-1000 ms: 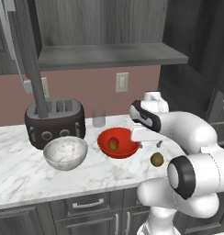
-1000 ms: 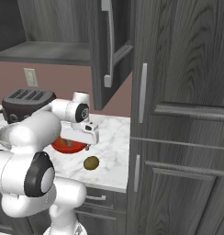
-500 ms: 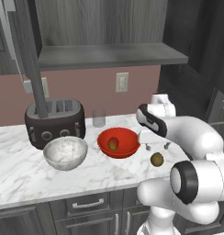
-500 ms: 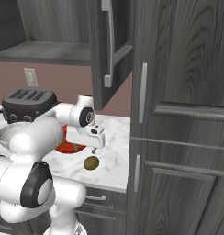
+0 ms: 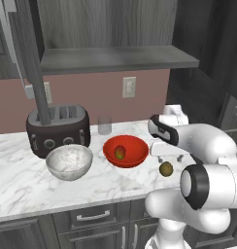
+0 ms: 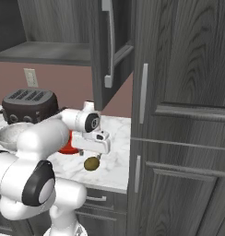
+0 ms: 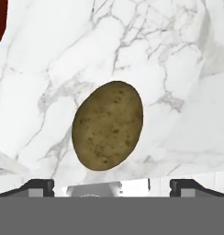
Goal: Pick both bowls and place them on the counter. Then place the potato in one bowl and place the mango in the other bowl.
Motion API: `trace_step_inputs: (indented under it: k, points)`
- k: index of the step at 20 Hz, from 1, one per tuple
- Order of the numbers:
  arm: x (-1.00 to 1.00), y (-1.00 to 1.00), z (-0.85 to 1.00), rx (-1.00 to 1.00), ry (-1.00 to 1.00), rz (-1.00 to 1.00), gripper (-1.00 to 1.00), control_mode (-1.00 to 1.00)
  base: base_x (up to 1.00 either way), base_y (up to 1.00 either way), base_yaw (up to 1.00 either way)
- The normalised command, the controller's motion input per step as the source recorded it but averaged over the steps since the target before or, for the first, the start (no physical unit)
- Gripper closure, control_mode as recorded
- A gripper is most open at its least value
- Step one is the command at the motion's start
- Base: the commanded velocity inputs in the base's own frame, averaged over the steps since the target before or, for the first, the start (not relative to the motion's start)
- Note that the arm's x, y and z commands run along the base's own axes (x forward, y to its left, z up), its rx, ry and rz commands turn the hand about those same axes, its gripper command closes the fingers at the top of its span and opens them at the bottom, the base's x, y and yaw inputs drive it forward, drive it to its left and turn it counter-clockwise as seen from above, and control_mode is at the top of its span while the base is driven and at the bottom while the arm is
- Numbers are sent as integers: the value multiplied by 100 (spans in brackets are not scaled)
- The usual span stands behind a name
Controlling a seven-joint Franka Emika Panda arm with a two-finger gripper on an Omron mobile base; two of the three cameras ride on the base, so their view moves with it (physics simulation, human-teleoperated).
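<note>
The gripper (image 7: pixel 112 186) is hanging with its jaws spread fully wide and nothing between them, pointing down at the potato (image 7: pixel 108 125), which is lying on its own on the white marble counter (image 7: pixel 63 55) directly beneath (in the hand view the two dark tips are standing well apart to either side of it). In the left base view the gripper (image 5: pixel 169 158) is hovering just above the potato (image 5: pixel 165 168), not touching it. Just to the left of the potato the red bowl (image 5: pixel 126 151) is sitting on the counter (image 5: pixel 23 180) with the mango (image 5: pixel 120 152) lying inside it. Further left, the marbled bowl (image 5: pixel 69 161) is standing upright, close in front of a dark toaster (image 5: pixel 58 129). A small glass (image 5: pixel 105 125) is standing behind the red bowl, near the wall.
</note>
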Motion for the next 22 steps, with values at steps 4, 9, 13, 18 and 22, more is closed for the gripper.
trace_step_inputs:
  k: [4,9,13,18,22]
  points:
    - [14,-11,-21,0,0,0,-100,-100,0,0,0]
    - [10,-6,-26,0,0,0,-100,-100,0,0,0]
    - [12,-5,-25,0,0,0,-100,-100,0,0,0]
    - [0,0,-16,0,0,0,-100,-100,0,0,0]
    - [0,0,-10,0,0,0,-100,-100,0,0,0]
